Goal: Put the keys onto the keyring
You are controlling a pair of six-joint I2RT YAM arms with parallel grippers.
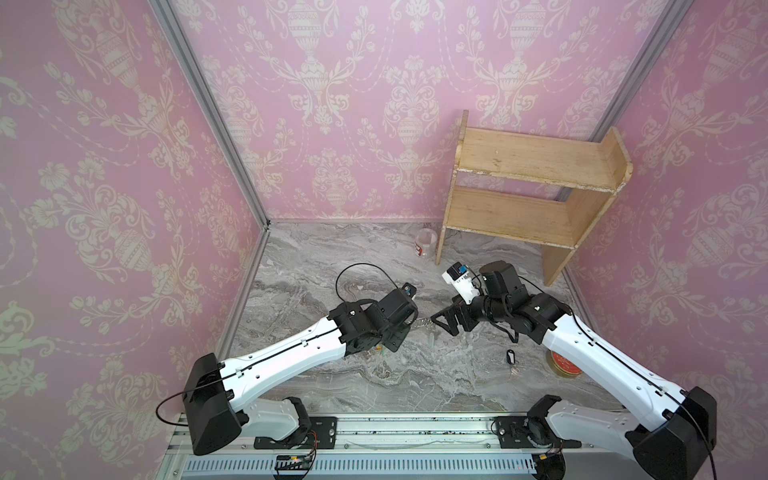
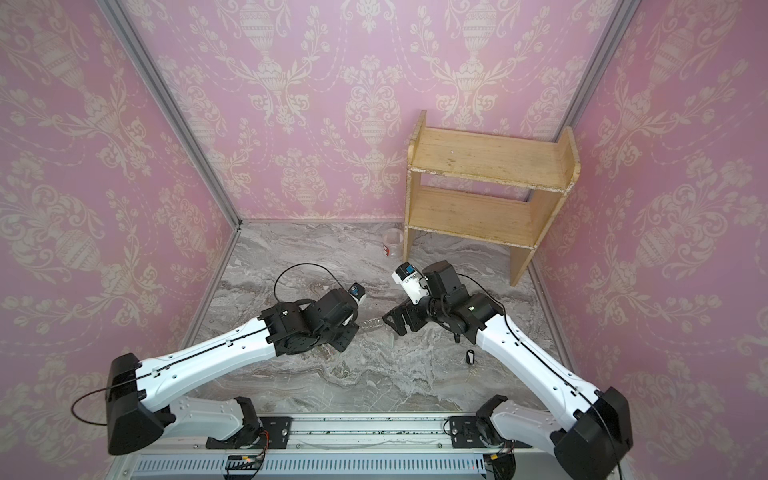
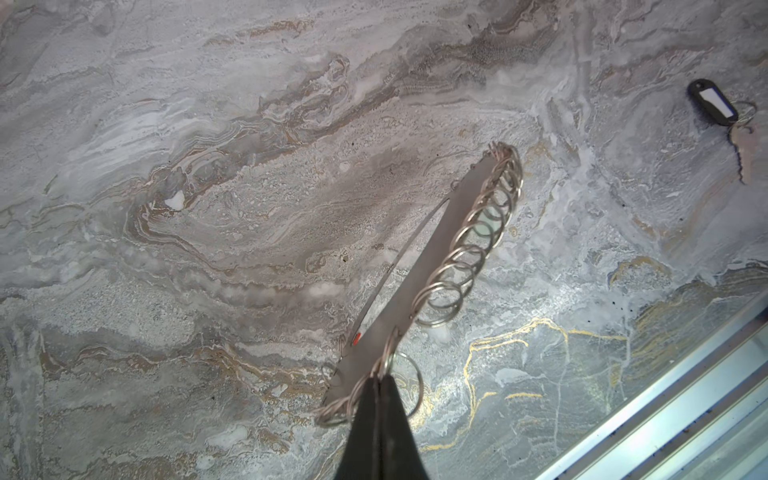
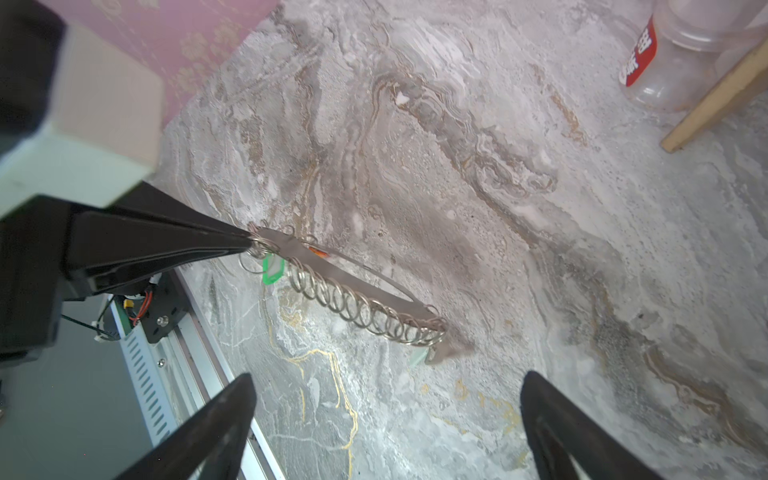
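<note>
The keyring [image 3: 469, 249], a chain of silvery rings on a flat grey strap [image 3: 419, 266], hangs well above the marble top. My left gripper [image 3: 380, 376] is shut on a ring at one end of it, seen also in the right wrist view [image 4: 249, 243]. A green tag [image 4: 272, 270] and a red tag [image 4: 318, 251] sit at that held end. A key with a black oval fob [image 3: 712, 107] lies apart on the table [image 1: 510, 357]. My right gripper [image 4: 388, 399] is open and empty, just short of the chain's far end [image 1: 422, 322].
A wooden two-tier shelf [image 1: 532, 191] stands at the back right, with a clear plastic jar [image 1: 426, 243] beside its leg. A round red-lidded tin [image 1: 565, 363] sits under the right arm. Pink walls close three sides; a metal rail [image 1: 374, 428] runs along the front edge.
</note>
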